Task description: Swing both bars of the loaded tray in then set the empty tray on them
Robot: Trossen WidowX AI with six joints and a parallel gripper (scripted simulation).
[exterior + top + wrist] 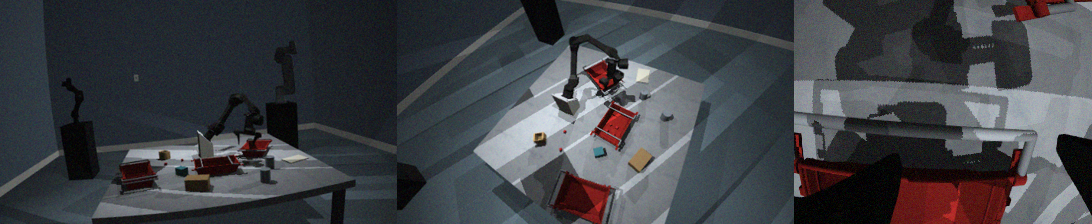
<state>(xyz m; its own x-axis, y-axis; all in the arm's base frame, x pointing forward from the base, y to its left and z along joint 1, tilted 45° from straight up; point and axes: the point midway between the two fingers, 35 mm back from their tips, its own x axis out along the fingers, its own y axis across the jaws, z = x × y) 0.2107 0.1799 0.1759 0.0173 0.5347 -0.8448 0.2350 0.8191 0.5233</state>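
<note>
The loaded tray is red and stands mid-table with small red blocks on its floor. Its far bar and near bar both lie across its top. An empty red tray stands behind it; a bar of this tray is swung out past its end. My gripper is open and empty above that end, its fingers spread wide. Another empty red tray stands at the front with bars outside its ends.
A teal block and an orange block lie near the loaded tray. Two grey cylinders stand right of it. A hollow tan box, loose red bits and a pale sheet are also on the table.
</note>
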